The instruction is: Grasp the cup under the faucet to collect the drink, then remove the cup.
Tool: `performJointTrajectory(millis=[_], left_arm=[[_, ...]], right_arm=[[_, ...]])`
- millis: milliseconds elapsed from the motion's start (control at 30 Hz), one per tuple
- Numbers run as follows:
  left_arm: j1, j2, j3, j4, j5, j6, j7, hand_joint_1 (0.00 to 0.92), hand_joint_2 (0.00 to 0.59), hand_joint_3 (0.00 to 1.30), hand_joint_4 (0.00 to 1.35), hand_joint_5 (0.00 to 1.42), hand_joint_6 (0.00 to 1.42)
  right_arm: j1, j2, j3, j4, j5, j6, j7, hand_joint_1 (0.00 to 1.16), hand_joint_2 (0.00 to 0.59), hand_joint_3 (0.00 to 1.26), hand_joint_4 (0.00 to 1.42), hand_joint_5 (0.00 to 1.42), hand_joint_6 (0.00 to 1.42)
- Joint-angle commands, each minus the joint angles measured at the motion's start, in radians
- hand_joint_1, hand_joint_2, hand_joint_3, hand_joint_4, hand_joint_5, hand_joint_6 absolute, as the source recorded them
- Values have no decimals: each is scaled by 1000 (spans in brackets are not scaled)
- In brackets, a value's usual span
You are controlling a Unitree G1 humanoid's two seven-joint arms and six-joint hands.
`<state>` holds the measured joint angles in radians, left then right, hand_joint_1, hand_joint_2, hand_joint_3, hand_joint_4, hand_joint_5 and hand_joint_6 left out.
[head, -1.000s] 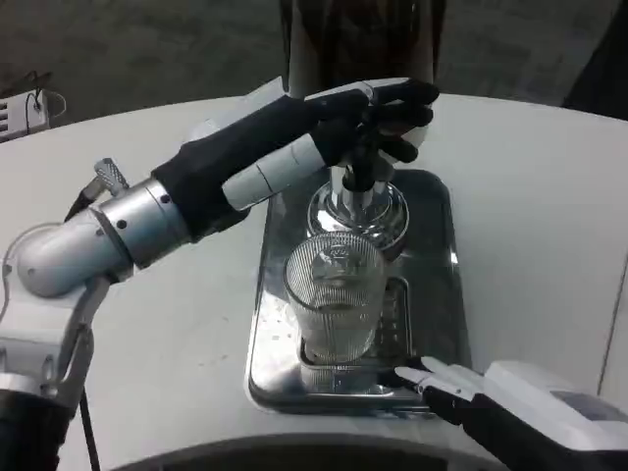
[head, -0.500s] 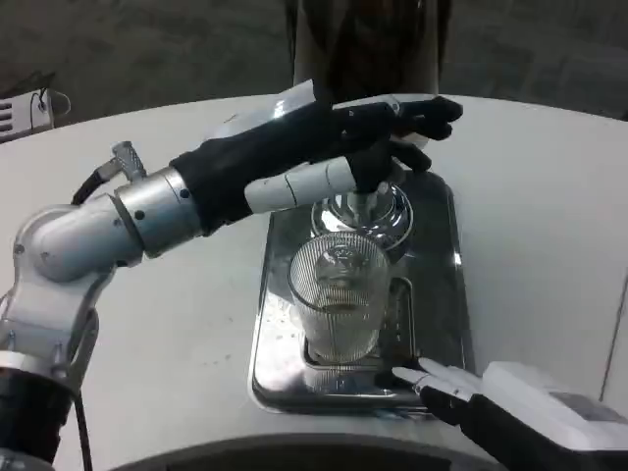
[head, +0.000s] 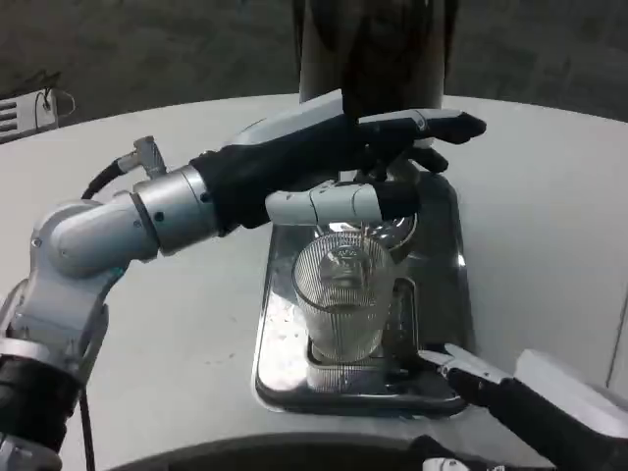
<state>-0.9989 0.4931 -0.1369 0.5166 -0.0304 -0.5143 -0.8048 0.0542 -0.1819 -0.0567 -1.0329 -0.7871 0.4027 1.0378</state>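
Far left, the silver left forearm (head: 118, 231) reaches in across the white counter (head: 177, 324). Its left hand (head: 334, 162) hangs over the top of the drip tray, fingers (head: 446, 126) stretched out long and lying close together above the faucet (head: 388, 224), thumb lying across below them; whether they press on anything underneath, I cannot tell. Just below that hand stands the ribbed glass cup (head: 341, 299), upright on the grate of the steel drip tray (head: 442, 285), right under the faucet, no hand on it. Behind, the dark dispenser column (head: 373, 49) rises. Bottom right, the right hand (head: 530, 402) sits at the tray's near corner, white fingertips (head: 461, 361) pointed toward the cup, slightly apart, holding nothing.
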Motion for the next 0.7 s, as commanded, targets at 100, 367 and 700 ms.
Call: performJointTrajectory(millis=[100,367,700], left_arm=[[28,10,-41,28,59,4,-24,0,48,140,97,198,265],[30,14,-42,31,61,-6,-22,0,48,140,97,197,265],[34,23,-40,28,64,-17,-18,0,48,140,97,197,265]], right_arm=[[5,30,-56,-14,95,79,-100,533,387,76,1,96,47],[0,2,-60,17,198,124,-242,605,314,1,1,122,78],[-34,-18,-32,204,359,14,-454,707,253,0,0,98,96]])
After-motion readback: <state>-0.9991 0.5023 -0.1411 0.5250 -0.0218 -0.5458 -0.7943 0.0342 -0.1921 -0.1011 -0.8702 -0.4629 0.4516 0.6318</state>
